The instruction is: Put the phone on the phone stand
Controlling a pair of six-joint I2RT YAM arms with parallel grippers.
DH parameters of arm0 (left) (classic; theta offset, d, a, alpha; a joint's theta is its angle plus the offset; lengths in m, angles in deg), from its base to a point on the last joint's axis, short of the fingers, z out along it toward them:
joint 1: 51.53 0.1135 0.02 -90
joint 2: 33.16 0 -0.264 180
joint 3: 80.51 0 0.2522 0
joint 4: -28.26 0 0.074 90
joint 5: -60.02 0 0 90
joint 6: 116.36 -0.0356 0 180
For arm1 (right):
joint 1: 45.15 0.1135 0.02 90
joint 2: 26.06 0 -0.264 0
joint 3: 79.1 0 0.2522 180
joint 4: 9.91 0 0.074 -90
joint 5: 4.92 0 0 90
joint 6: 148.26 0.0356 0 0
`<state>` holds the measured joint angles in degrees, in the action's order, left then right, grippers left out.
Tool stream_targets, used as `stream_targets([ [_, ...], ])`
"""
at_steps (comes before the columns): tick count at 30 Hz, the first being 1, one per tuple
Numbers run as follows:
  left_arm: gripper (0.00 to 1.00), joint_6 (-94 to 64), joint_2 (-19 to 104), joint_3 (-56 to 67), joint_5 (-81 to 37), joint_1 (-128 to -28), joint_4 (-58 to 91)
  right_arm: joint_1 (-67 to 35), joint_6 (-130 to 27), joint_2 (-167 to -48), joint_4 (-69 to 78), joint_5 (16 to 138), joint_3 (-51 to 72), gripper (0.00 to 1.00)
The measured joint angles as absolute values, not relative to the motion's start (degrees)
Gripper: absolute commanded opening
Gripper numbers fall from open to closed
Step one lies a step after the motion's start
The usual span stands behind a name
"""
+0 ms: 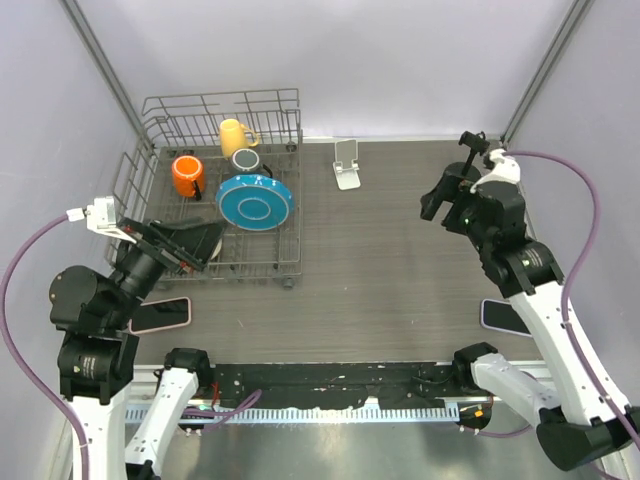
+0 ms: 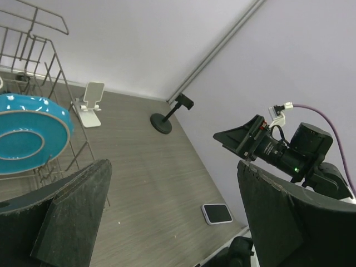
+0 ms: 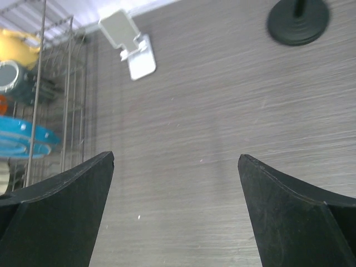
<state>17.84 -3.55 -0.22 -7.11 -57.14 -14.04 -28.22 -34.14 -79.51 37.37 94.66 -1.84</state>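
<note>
Both grippers hang above the table with fingers spread wide, grasping nothing. The white phone stand (image 3: 130, 47) sits well beyond the fingertips of the right gripper (image 3: 176, 157), slightly to their left. One phone (image 1: 500, 315) lies far behind those fingers, partly covered by the arm. A second phone (image 1: 162, 314) lies behind the left gripper (image 2: 173, 167), its edge hidden under that arm.
</note>
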Motion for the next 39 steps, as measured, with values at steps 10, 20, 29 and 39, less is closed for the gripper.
stream_targets([
  [10, 1.00, 28.0, -2.4, -8.7, -0.7, -57.1, -0.3, -28.2, -33.8, -70.0, 43.7, 106.4, -2.1, 0.99],
  [20, 1.00, 34.2, 4.8, -15.5, 2.8, -57.3, 5.3, -28.2, -34.6, -67.1, 48.6, 105.1, -6.9, 0.99],
  [29, 1.00, 30.1, 8.7, -15.1, -2.8, -68.8, 6.0, -28.2, -34.3, -89.4, 30.1, 94.6, -9.4, 0.99],
  [39, 1.00, 18.4, 28.7, -7.8, -16.2, -80.7, 7.7, -28.2, -32.8, -115.9, 2.2, 84.6, -6.6, 0.99],
])
